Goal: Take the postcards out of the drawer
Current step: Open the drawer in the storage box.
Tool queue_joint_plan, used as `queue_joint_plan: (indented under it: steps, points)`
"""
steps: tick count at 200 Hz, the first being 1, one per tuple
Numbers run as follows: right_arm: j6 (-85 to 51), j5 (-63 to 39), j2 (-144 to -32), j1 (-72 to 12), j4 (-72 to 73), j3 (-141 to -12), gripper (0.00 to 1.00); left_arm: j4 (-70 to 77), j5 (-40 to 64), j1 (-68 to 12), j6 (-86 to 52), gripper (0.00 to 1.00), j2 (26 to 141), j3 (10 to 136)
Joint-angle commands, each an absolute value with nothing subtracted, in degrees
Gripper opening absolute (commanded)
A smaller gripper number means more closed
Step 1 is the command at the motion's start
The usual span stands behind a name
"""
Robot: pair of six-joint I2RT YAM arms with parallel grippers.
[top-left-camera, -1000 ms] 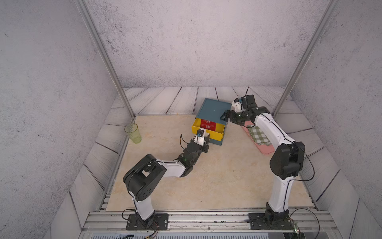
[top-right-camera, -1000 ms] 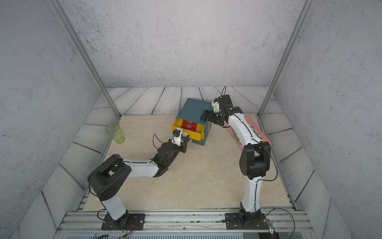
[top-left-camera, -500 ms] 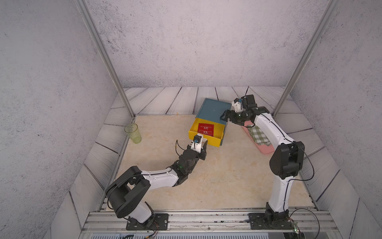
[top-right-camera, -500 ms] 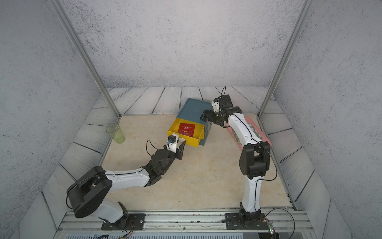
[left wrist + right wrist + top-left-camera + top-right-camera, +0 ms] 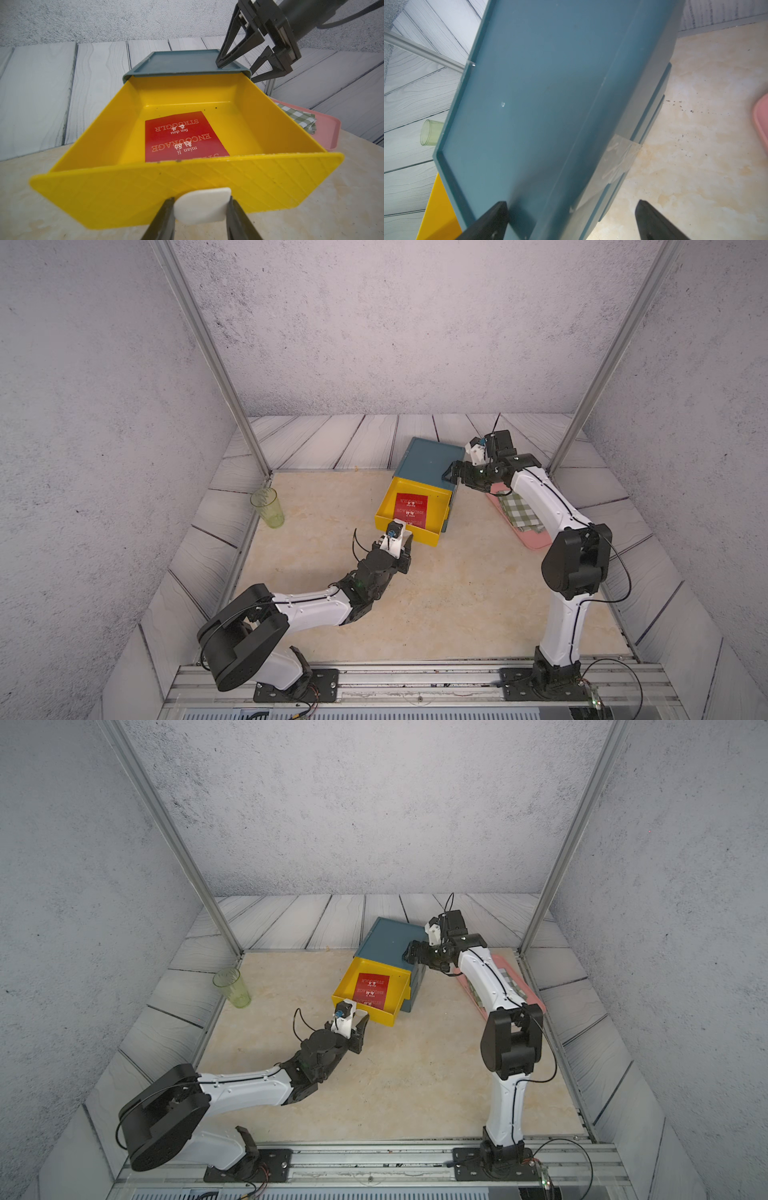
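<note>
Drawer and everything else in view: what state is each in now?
drawer: pulled open.
postcards: flat inside drawer, overlapping.
left gripper: jaws shut on white handle.
right gripper: jaws open, astride blue case's edge.
green cup: upright, looks empty.
checked cloth: folded on pink tray.

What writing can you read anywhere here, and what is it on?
All on the red postcards in the drawer, upside down in the left wrist view:
"STRUGGLR", middle letters overlapped
"fen dou"
"ENCOURAGE"
"mian li"
Chinese characters beside both small lines: too stylised to read.
Last line "ST…", cut off by the drawer front.
</note>
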State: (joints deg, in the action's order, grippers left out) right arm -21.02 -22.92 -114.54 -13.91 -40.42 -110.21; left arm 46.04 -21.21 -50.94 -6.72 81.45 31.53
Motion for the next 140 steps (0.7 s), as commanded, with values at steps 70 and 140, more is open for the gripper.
queue_joint_plan:
  steps: [70, 140]
  points:
    - [-20.6, -21.4, -119.3, -14.5, -45.7, -109.4, 0.99, 43.8, -25.4, -51.1, -8.1, 0.35, 80.0, 30.1]
    - [-20.7, -21.5, -119.1, -14.4, -45.8, -109.2, 0.99, 41.0, -27.2, -51.1, -9.2, 0.57, 82.4, 32.2]
